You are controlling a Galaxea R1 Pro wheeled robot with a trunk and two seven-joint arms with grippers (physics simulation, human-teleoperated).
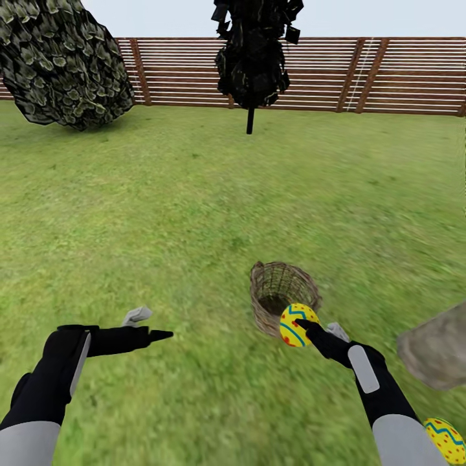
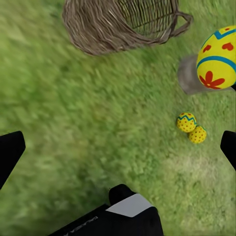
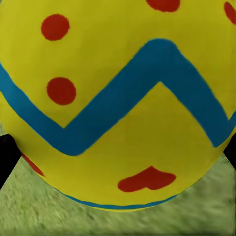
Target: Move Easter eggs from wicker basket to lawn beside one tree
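1. Head view: the right gripper (image 1: pixel 304 329) holds 1 egg (image 1: pixel 298 324) in its fingers, just in front of the near rim of the basket (image 1: pixel 283 294), which stands upright on the lawn (image 1: pixel 162 220) and looks empty from here. Another egg (image 1: pixel 445 440) lies on the grass at 5 o'clock, beside the right forearm. The grey-brown trunk (image 1: pixel 437 353) of the tree stands at 3 o'clock from the held egg. The left gripper (image 1: pixel 145 325) hovers at 8 o'clock, holding nothing; from here I cannot tell how far apart its fingers are.

2. Left wrist view: the fingers (image 2: pixel 10 152) are spread wide over bare grass. The basket (image 2: pixel 123 22) is at 12 o'clock, the held egg (image 2: pixel 217 56) at 2 o'clock, and 2 eggs (image 2: pixel 191 129) lie touching each other near the trunk base (image 2: pixel 189 73).

3. Right wrist view: the held egg (image 3: pixel 118 98) sits firmly between the fingers, grass beneath it.

4. Doing the step well, as I judge it: swing the egg toward the trunk, lower it close to the grass beside the other 2, and only then release, so it neither rolls off nor knocks them away.
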